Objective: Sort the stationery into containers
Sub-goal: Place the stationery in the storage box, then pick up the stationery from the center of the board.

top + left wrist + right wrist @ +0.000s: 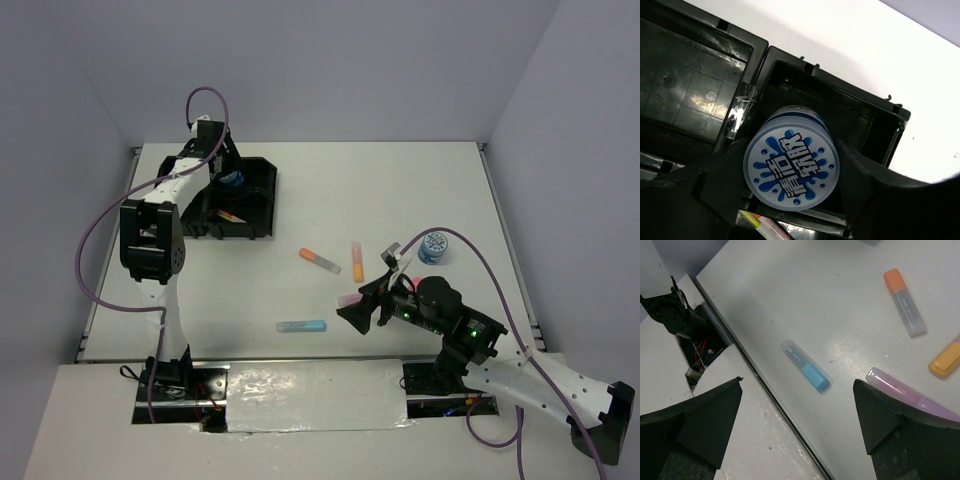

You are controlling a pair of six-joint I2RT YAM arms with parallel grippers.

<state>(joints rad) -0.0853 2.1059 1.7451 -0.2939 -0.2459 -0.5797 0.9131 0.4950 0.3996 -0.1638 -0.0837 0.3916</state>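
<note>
My left gripper (pixel 792 172) is opening around a round blue-white tub over a compartment of the black tray (pixel 700 75); this shows in the top view too (pixel 232 179). My right gripper (pixel 797 425) is open and empty, over the table's near edge. The blue highlighter (pixel 805 365) lies just ahead of it, and the purple highlighter (pixel 910 395) lies by its right finger. An orange highlighter (pixel 320 260), a yellow-orange one (pixel 357 261) and a second tub lie on the table.
The black tray (pixel 262 200) stands at the back left with a thin pen (pixel 230 216) in a near compartment. A yellow-tipped pen (pixel 760 222) shows below the tub. The table's front edge and a taped strip (pixel 310 385) run under my right gripper.
</note>
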